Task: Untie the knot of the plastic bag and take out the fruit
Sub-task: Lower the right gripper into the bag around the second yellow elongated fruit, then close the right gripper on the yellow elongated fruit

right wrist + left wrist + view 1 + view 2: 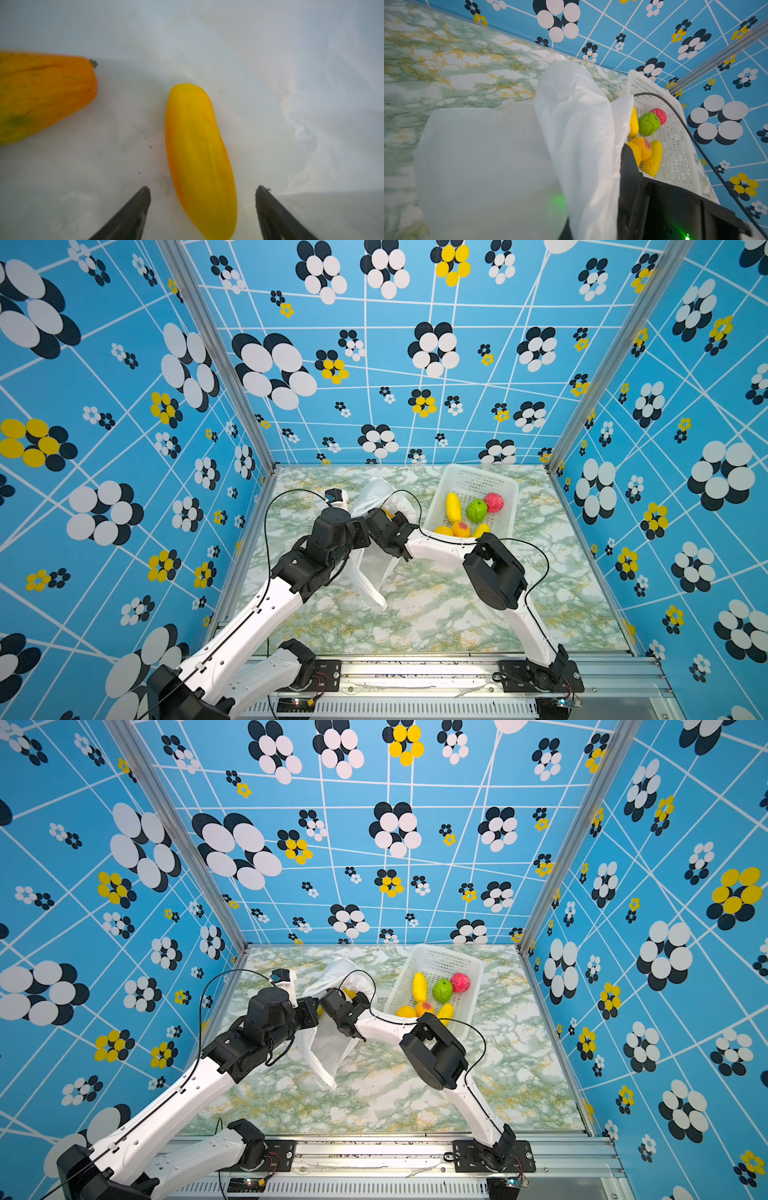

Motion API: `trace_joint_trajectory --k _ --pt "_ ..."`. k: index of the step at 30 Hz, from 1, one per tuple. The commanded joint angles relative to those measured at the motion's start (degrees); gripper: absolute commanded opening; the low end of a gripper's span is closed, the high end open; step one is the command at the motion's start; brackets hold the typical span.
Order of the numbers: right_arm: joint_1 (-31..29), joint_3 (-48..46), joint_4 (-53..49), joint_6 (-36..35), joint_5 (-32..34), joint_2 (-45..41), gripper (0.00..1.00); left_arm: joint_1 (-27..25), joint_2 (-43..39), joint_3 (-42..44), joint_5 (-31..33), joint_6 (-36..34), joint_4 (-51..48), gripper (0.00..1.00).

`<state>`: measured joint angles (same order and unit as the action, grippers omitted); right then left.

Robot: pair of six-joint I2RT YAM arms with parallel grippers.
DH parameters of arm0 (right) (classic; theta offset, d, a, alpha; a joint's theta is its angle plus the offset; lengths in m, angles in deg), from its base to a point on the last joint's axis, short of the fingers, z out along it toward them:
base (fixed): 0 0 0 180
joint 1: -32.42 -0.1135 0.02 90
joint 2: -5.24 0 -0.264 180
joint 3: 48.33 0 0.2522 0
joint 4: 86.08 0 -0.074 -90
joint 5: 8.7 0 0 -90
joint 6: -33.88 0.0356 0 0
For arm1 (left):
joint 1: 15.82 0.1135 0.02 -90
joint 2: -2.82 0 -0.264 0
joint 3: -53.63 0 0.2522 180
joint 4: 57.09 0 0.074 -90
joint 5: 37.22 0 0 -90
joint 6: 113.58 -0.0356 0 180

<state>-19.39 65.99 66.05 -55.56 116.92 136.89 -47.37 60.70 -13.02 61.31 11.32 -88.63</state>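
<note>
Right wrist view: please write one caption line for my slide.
Inside the white plastic bag, the open right tool frames a long yellow fruit; an orange fruit lies apart.

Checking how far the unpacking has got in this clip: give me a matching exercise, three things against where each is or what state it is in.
Things:
1. green apple
2. ridged yellow fruit in the middle of the right wrist view
3. right gripper

Places or states:
A. open
B. inside the plastic bag
C. in the white basket

Pairs: 1-C, 2-B, 3-A
</note>
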Motion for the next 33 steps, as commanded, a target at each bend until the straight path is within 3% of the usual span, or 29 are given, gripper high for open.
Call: trace_joint_trajectory --k 1,7,12,24,27,33 --pt "1.56 1.82 -3.67 3.41 -4.87 2.41 0.78 -0.39 -1.01 -0.29 -0.20 -1.02 0.23 0.00" --pt "4.63 2.48 -3.99 6.70 -13.94 3.82 0.70 -0.35 -1.02 -0.51 0.17 -1.04 0.03 0.00" --pt "5.58 3.94 -5.20 7.49 -15.14 4.92 0.70 -0.35 -0.91 -0.49 0.12 -1.12 0.26 0.00" --pt "5.76 12.46 -12.21 8.04 -14.28 7.76 0.88 -0.35 -0.97 -0.34 -0.18 -1.10 0.39 0.00" --pt "6.56 14.01 -12.93 10.04 -18.26 8.76 0.83 -0.35 -1.35 -0.12 -0.09 -1.08 0.38 0.00" --pt "7.60 14.61 -12.26 12.01 -23.47 9.10 0.59 -0.35 -1.81 0.15 0.43 -1.24 -0.05 0.00"
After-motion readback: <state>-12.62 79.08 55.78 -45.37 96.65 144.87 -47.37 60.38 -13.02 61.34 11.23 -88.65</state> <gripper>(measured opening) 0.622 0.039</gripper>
